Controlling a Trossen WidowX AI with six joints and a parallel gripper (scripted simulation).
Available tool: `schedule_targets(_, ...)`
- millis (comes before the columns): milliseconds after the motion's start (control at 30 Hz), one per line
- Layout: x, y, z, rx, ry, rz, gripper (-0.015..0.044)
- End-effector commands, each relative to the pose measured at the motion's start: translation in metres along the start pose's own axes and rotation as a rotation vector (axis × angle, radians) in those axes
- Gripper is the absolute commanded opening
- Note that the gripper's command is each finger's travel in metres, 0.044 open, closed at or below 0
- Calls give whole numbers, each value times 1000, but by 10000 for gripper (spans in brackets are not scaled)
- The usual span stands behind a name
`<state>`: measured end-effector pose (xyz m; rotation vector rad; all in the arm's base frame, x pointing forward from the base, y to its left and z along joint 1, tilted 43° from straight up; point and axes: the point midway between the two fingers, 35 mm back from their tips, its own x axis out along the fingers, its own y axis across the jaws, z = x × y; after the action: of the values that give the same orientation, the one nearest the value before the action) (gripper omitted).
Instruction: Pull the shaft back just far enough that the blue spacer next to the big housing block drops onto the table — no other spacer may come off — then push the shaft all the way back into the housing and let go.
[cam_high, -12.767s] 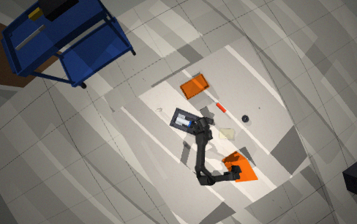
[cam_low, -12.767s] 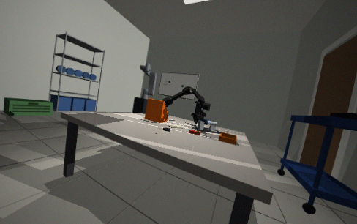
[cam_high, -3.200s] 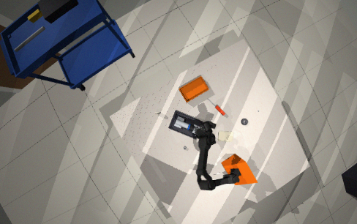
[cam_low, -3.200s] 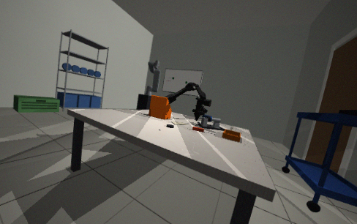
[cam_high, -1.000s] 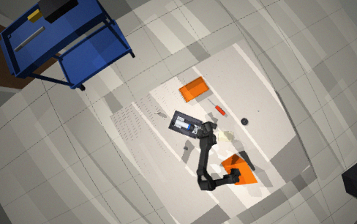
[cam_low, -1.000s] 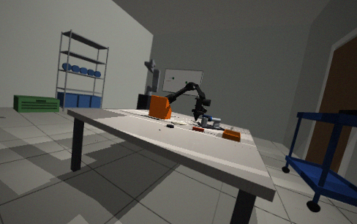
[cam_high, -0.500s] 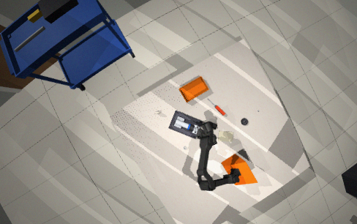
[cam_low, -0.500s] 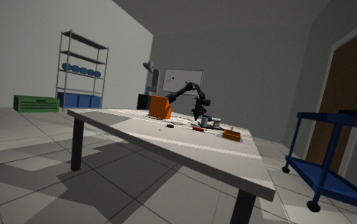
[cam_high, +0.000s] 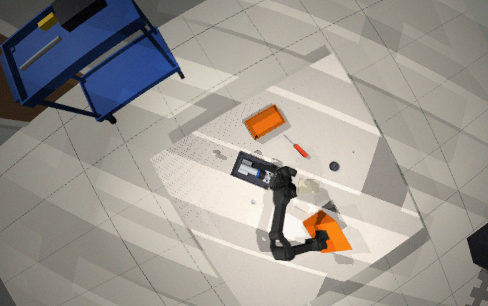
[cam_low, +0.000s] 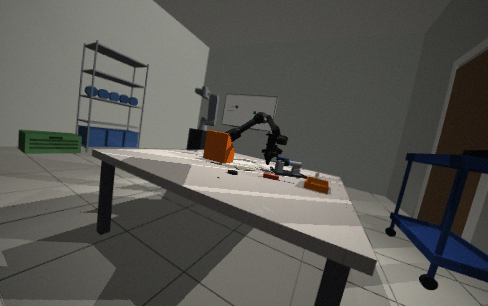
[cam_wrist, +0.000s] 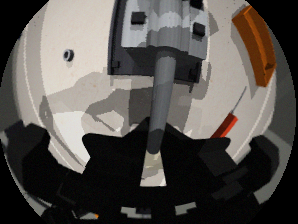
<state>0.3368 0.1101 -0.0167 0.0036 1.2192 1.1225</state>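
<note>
Black and jointed, the arm (cam_high: 279, 215) (cam_low: 246, 126) reaches across the pale counter (cam_high: 350, 110) (cam_low: 280, 207) (cam_wrist: 55, 90), its end effector (cam_high: 273, 180) (cam_low: 269, 161) (cam_wrist: 152, 120) pointing down and closed on the grey shaft (cam_wrist: 162, 100). In the wrist view the shaft runs from the pale grey block (cam_wrist: 165, 37) at the far side to a near end between the fingers. That block stands on a dark, rimmed base (cam_high: 234, 173) (cam_wrist: 116, 65). From the top, a blue spacer (cam_high: 258, 174) shows as a narrow band within the base's outline, just left of the end effector; the exterior view has blue (cam_low: 286, 161) up high between the grey blocks. How many spacers are on the shaft, I can't tell. A small grey ring (cam_high: 253, 202) (cam_wrist: 68, 52) lies on the counter near the base, apart from it. On the far side of the base in the top view sits an open orange bin (cam_high: 265, 121) (cam_low: 316, 185) (cam_wrist: 256, 45), with a red-handled screwdriver (cam_high: 301, 150) (cam_low: 271, 176) (cam_wrist: 226, 126) to its right, and farther right a dark round piece (cam_high: 336, 166) (cam_low: 232, 172). The big orange block (cam_high: 337, 237) (cam_low: 218, 146) stands at the near right, by the arm's rear end. Off the counter, at the far left, is a blue cart (cam_high: 130, 80) (cam_low: 450, 210).
</note>
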Motion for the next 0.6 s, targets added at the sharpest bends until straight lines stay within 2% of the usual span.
schedule_targets(0, 0, -1, -1, 0, 2, -3, 0)
schedule_targets(567, 0, -1, -3, 0, 2, -3, 0)
